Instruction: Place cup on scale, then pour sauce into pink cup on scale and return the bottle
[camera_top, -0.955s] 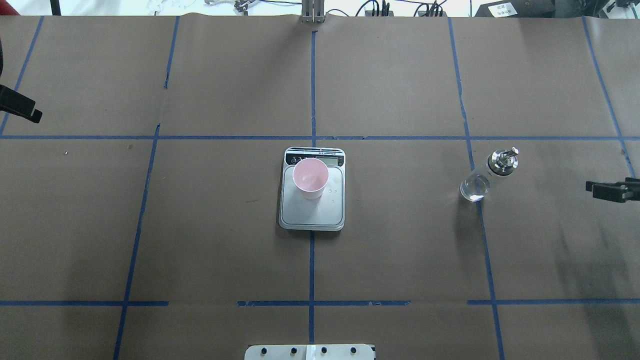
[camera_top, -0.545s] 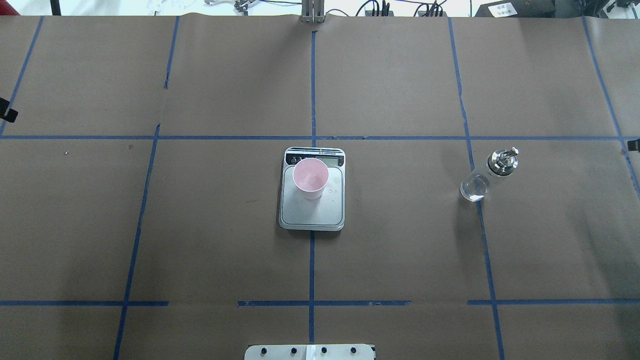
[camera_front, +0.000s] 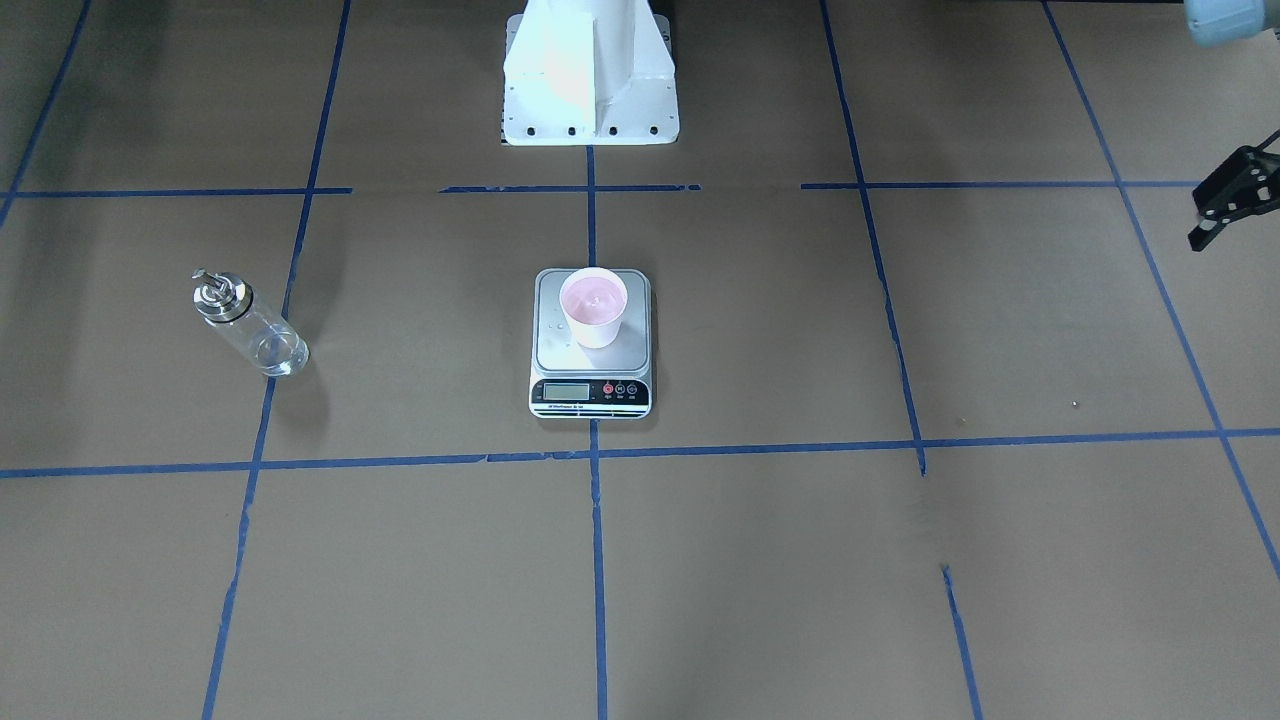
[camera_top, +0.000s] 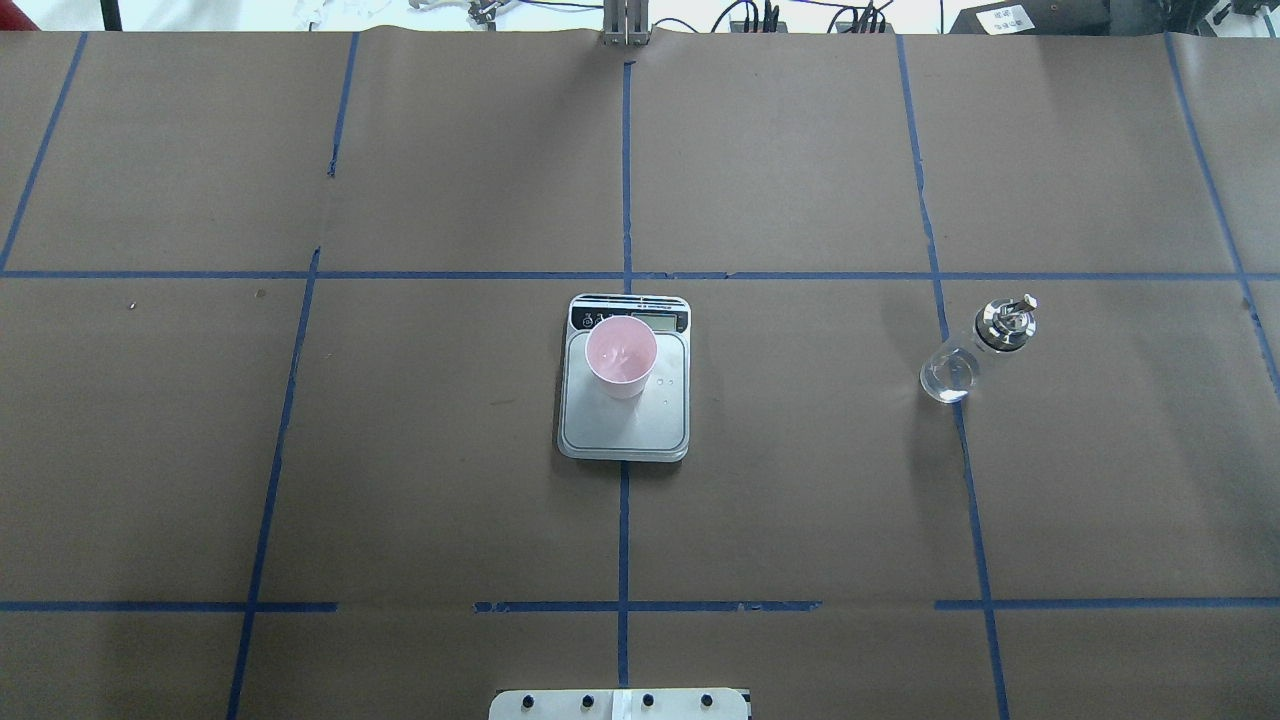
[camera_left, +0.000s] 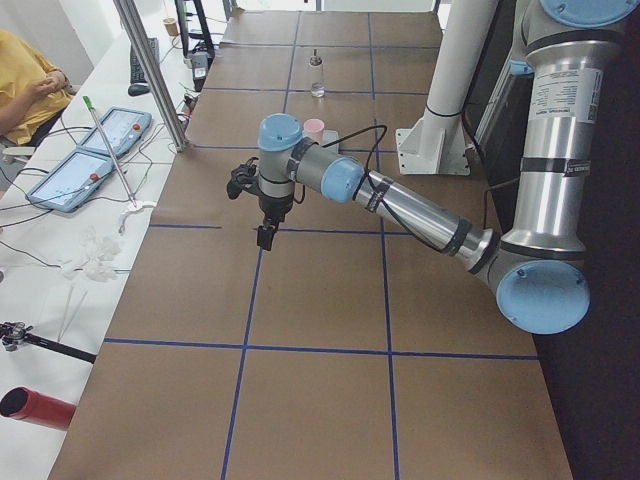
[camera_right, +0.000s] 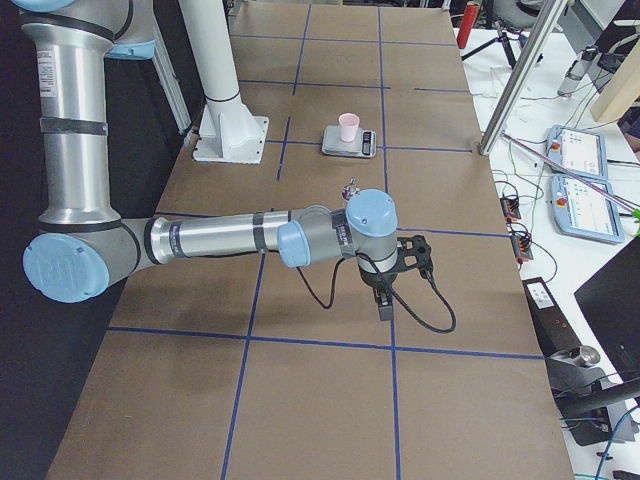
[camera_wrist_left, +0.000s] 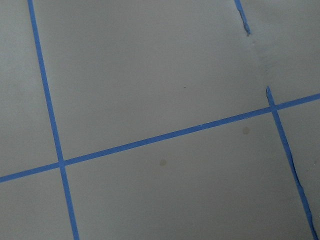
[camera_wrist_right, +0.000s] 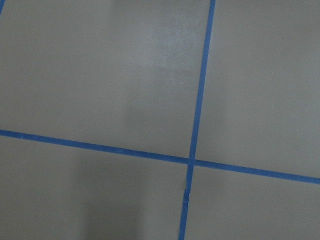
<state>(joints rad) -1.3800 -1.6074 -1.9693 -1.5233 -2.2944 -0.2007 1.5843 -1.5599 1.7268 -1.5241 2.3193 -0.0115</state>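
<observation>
The pink cup (camera_top: 621, 355) stands upright on the far part of the silver scale (camera_top: 625, 430), near its display, and also shows in the front view (camera_front: 593, 305). The clear glass bottle (camera_top: 975, 350) with its silver cap stands upright on the table to the right, apart from both grippers. My left gripper (camera_front: 1225, 200) hangs at the front view's right edge, cut by it, far from the cup; I cannot tell its state. It points down in the left side view (camera_left: 265, 238). My right gripper (camera_right: 385, 305) shows only in the right side view, past the bottle; I cannot tell its state.
Brown paper with blue tape lines (camera_top: 625, 200) covers the table. The robot's white base (camera_front: 590, 80) stands at the near-robot edge. A few small drops lie on the scale's platform (camera_top: 667, 384). Tablets and cables (camera_left: 90, 150) lie on the operators' side bench.
Both grippers have drawn outward and left the overhead view, the left off its left edge, the right off its right edge. Cup, scale and bottle have not moved.
</observation>
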